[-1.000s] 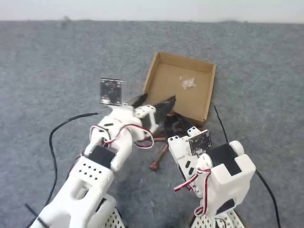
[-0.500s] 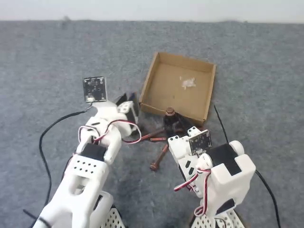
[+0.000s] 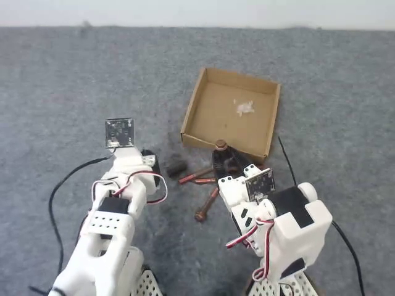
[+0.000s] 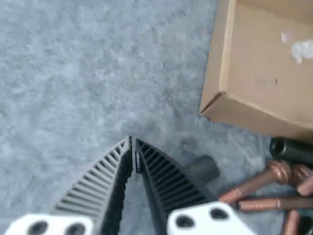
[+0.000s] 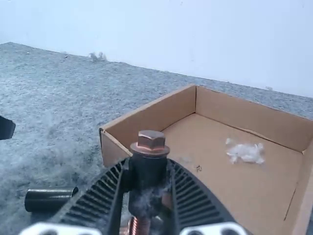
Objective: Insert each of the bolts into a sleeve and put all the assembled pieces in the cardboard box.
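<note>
Over the last sec the left arm pulls back from the near-left corner of the open brown cardboard box (image 3: 196,102) toward its own base. Its left gripper (image 4: 133,143), spread wide a sec ago, now has both ribbed jaws pressed together w/ nothing between them, hovering over the grey carpet (image 3: 74,80). That retreat uncovers a short dark cylindrical sleeve (image 3: 176,166) lying on its side on the carpet, just beside the gripper tips and near the box's near-left corner (whether the arm let it go or merely passed over it, can't tell). Next to it, betw. the two arms, lie loose copper-coloured bolts (image 3: 192,176), two close together and another nearer the arm bases. The right gripper (image 5: 146,167) stays put, jaws clamped on an upright black sleeve with a copper bolt head (image 5: 150,141) poking out on top, just outside the box's near wall. Inside the box lies a scrap of white fluff (image 3: 245,108) and no assembled piece. For the task, as I judge it, one assembly is ready but not yet boxed. The left arm is out of the way, so the path over the wall looks free. At least one more sleeve and several bolts are left to pair.
</note>
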You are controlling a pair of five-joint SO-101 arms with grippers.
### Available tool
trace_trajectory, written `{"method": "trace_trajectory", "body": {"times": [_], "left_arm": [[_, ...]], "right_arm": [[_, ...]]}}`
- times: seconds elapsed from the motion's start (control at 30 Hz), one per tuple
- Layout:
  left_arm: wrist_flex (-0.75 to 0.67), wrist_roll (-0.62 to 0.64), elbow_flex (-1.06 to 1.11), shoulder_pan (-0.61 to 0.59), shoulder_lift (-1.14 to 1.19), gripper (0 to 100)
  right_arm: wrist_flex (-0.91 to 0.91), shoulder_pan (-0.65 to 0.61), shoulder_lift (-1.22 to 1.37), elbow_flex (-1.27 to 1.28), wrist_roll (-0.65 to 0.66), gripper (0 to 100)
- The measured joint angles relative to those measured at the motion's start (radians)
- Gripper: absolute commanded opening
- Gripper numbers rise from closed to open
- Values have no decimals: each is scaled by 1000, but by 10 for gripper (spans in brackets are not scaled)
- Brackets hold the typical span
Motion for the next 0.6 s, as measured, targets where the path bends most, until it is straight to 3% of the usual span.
{"method": "trace_trajectory", "body": {"times": [0.6], "left_arm": [[68, 5, 0, -34, -60, 13]], "right_arm": [[-60, 64, -2, 0, 9, 6]]}}
